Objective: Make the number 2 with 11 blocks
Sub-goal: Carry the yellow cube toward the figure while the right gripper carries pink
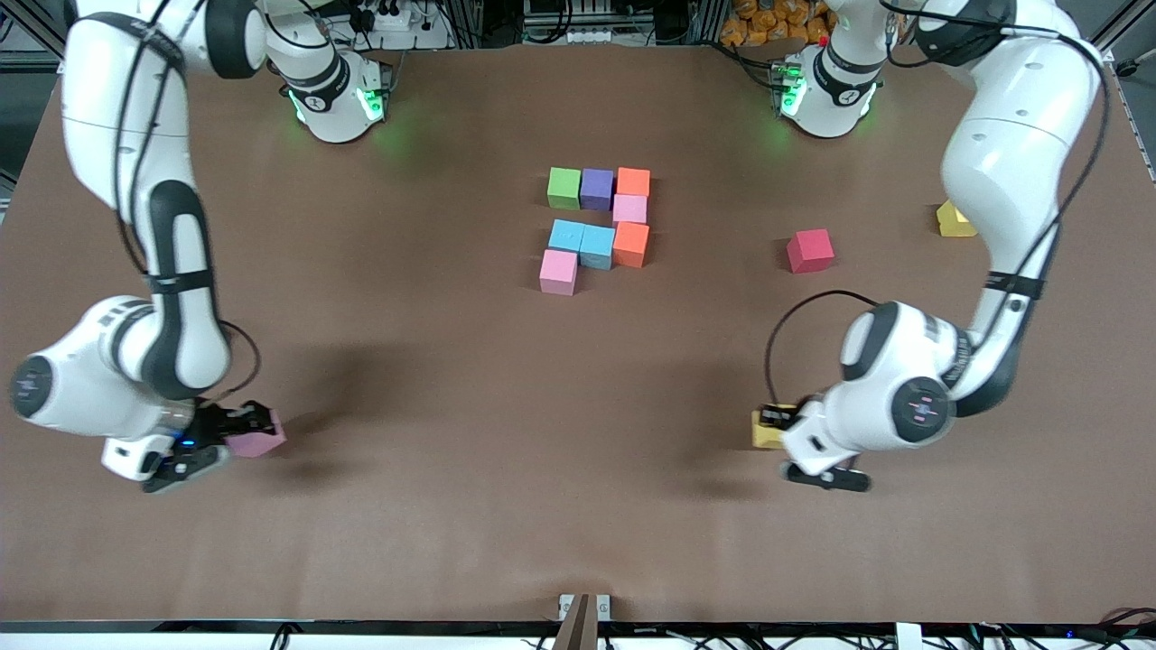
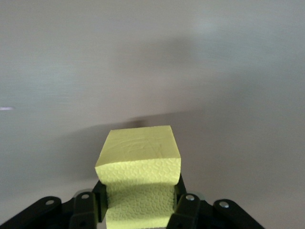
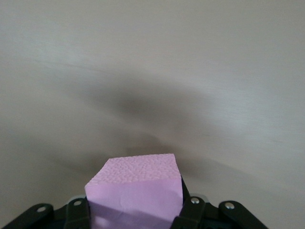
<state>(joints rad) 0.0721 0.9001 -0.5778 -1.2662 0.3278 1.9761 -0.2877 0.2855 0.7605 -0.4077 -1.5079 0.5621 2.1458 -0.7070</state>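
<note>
Several blocks lie grouped mid-table: green [image 1: 564,187], purple [image 1: 596,188] and orange [image 1: 633,181] in a row, then pink [image 1: 629,208], two light blue [image 1: 566,235] [image 1: 597,246], orange [image 1: 631,244] and pink [image 1: 558,272]. My left gripper [image 1: 775,426] [image 2: 138,210] is shut on a yellow block [image 1: 766,431] [image 2: 138,171], low over bare table toward the left arm's end. My right gripper [image 1: 246,430] [image 3: 135,212] is shut on a pink block [image 1: 260,437] [image 3: 136,191], low over bare table toward the right arm's end.
A red block [image 1: 810,250] sits alone between the group and the left arm's end. Another yellow block [image 1: 954,219] lies beside the left arm's elbow, partly hidden by it. The brown table [image 1: 452,506] is bare near the front camera.
</note>
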